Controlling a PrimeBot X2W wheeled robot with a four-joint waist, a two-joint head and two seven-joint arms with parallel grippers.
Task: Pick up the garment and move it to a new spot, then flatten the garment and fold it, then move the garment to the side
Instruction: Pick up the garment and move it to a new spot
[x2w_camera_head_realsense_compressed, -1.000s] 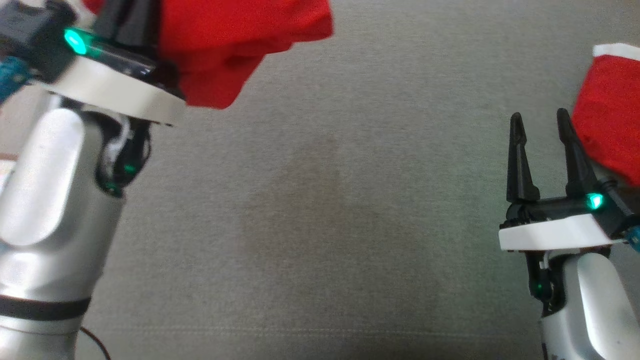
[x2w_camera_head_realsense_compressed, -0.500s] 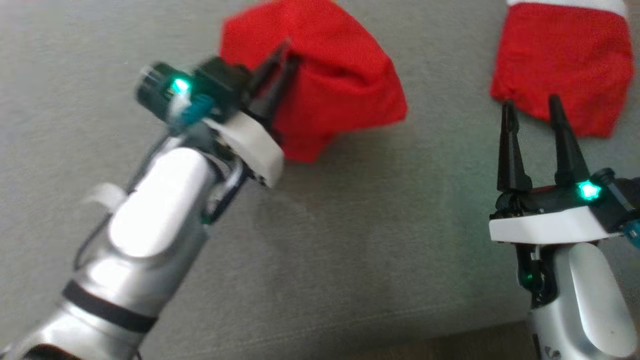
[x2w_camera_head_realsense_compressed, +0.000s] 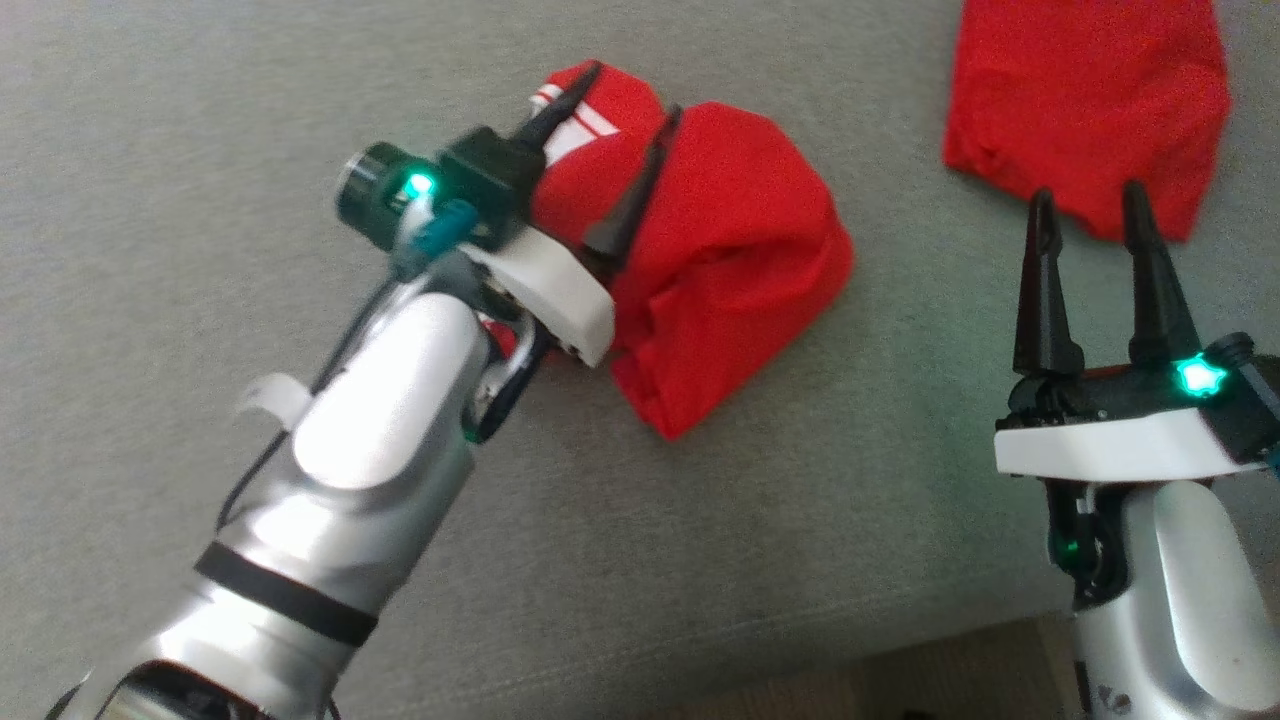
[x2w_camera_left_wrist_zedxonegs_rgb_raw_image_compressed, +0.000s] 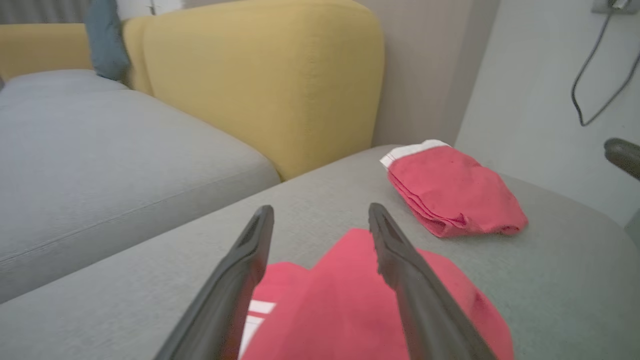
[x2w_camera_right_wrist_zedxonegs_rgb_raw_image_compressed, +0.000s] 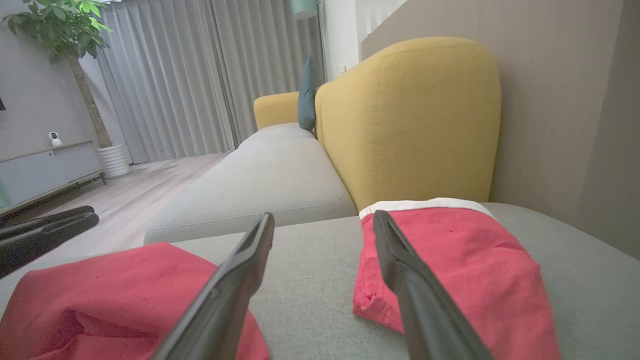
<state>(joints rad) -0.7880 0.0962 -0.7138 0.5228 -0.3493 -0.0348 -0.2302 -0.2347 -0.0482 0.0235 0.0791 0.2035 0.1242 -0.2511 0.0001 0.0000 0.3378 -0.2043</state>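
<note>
Left gripper (x2w_camera_head_realsense_compressed: 632, 92) has its two dark tapered fingers spread wide over the crumpled red garment (x2w_camera_head_realsense_compressed: 740, 270), a soft heap with two white stripes lying on the grey woven sofa cushion (x2w_camera_head_realsense_compressed: 700, 520). Right gripper (x2w_camera_head_realsense_compressed: 1088, 192) is likewise parted and grips nothing. Just beyond it lies a folded red garment (x2w_camera_head_realsense_compressed: 1085, 95) with a white band, and farther back stands a rounded yellow upholstered backrest (x2w_camera_left_wrist_zedxonegs_rgb_raw_image_compressed: 260, 75)
</note>
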